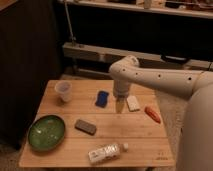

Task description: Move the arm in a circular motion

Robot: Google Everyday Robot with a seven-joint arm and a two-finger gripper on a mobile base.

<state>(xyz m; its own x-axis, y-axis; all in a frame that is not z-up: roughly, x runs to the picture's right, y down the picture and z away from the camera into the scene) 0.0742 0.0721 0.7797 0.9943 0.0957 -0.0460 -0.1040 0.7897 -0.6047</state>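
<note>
The white tubular arm reaches in from the right over the wooden table, bending at a rounded joint and pointing down. Its narrow pale tip, the gripper, hangs well above the table's middle back, between a blue object on its left and a white block on its right. It holds nothing that I can see.
On the table: a clear plastic cup at back left, a green bowl at front left, a grey sponge-like block, a lying plastic bottle at the front, an orange object at right. Dark shelving stands behind.
</note>
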